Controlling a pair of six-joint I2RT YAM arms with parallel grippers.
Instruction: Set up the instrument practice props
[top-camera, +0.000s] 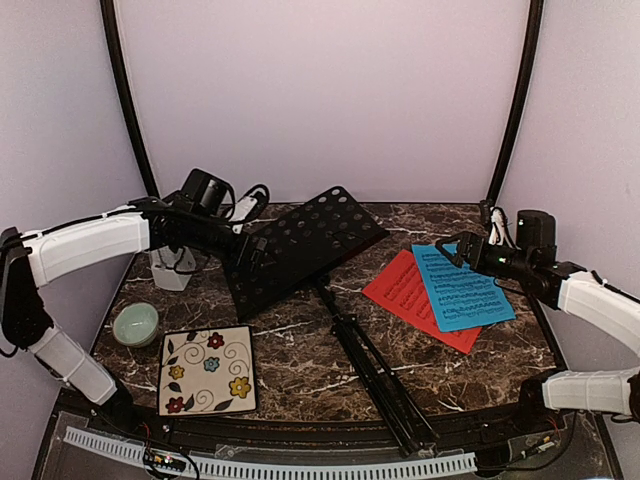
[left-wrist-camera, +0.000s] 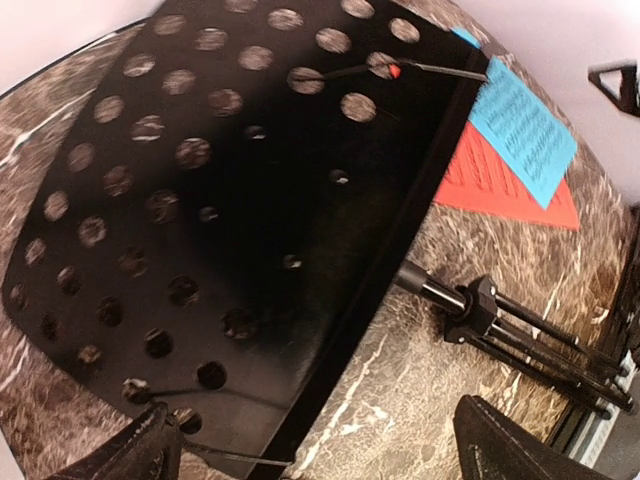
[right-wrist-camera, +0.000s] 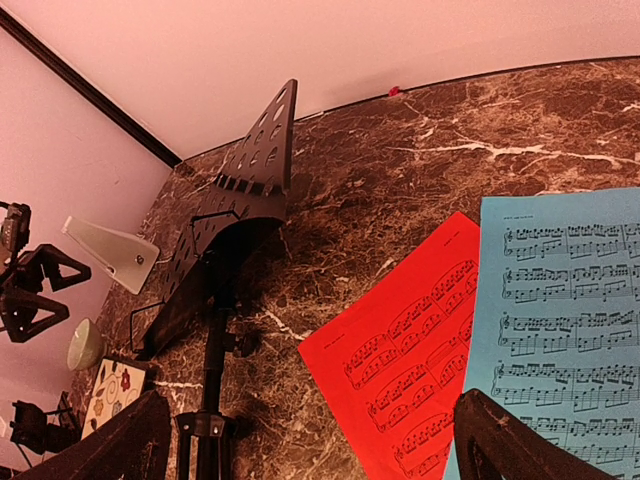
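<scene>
Lying on table (top-camera: 300, 350): stand (top-camera: 300, 245), with its perforated plate tilted up at the far middle and its legs folded together, pointing to the near edge.
Left gripper (top-camera: 252, 250): jaws wide, nothing held, poised over the plate's lipped edge; whether it touches cannot be told.
Right gripper (top-camera: 465, 250): jaws wide and empty, above the far end of the blue sheet.
Blue sheet (top-camera: 462, 290): flat, right of the stand, overlapping the red sheet.
Red sheet (top-camera: 405, 290): flat, between stand and blue sheet.
Metronome (top-camera: 172, 268): far left, partly behind the left arm, near the plate.
Tile (top-camera: 208, 370): near left.
Bowl (top-camera: 135, 323): just left of the tile.
</scene>
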